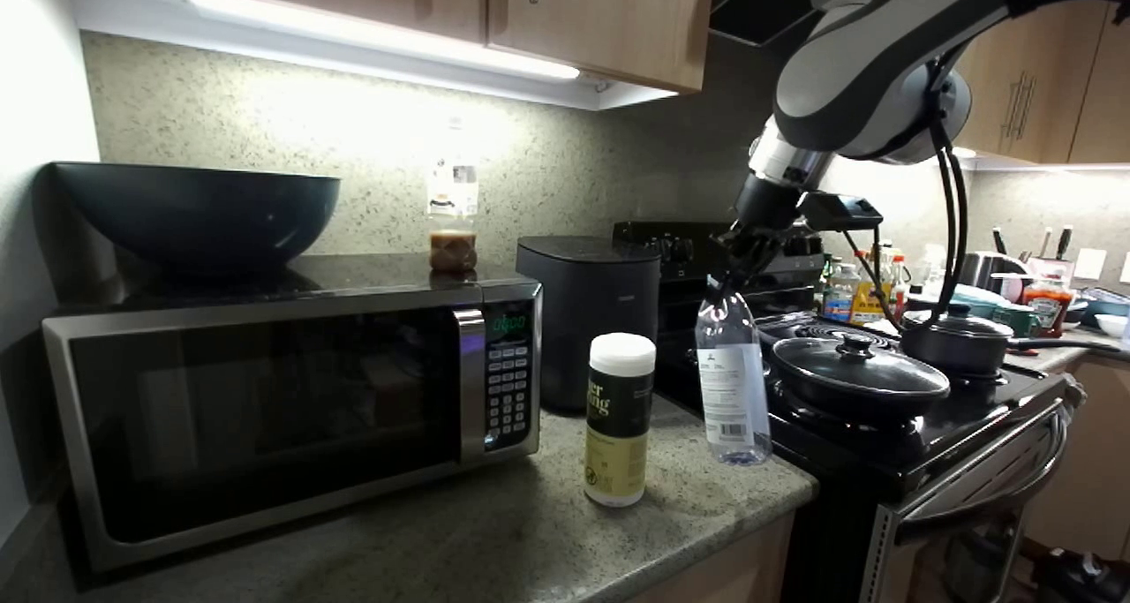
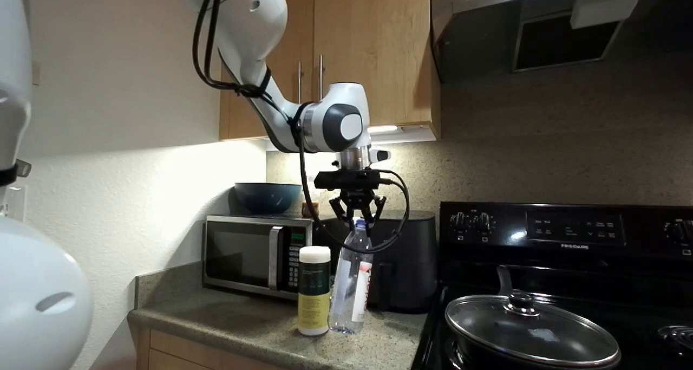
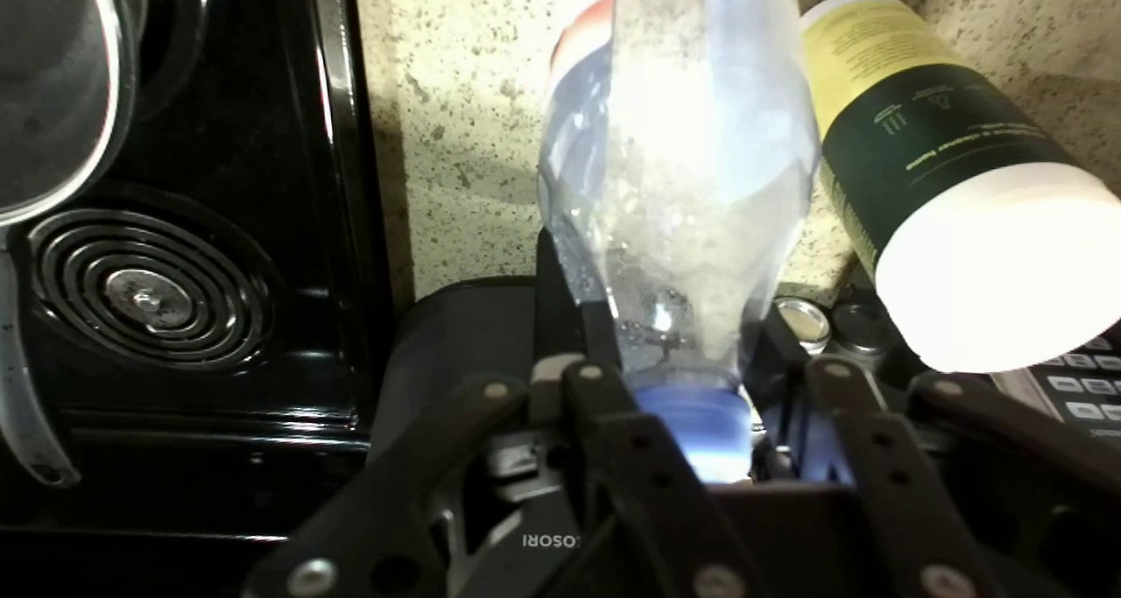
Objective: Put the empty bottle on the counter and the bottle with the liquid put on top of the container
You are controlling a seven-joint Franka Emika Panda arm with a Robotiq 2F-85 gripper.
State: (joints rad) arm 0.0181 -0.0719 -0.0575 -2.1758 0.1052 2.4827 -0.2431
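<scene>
Fingers [image 3: 775, 353] pinch the empty bottle [image 1: 733, 391] near its top. It leans; I cannot tell if it touches the desk [image 1: 494, 523]. In an exterior view, the container [image 1: 618, 426] is at nine o'clock from that bottle, the bottle with the liquid [image 1: 453, 252] at ten, on the microwave [image 1: 265, 418].

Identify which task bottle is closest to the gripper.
The blue-capped clear bottle, tilted, its neck in the gripper; the bottle with brown liquid stands upright, away on the microwave.
</scene>
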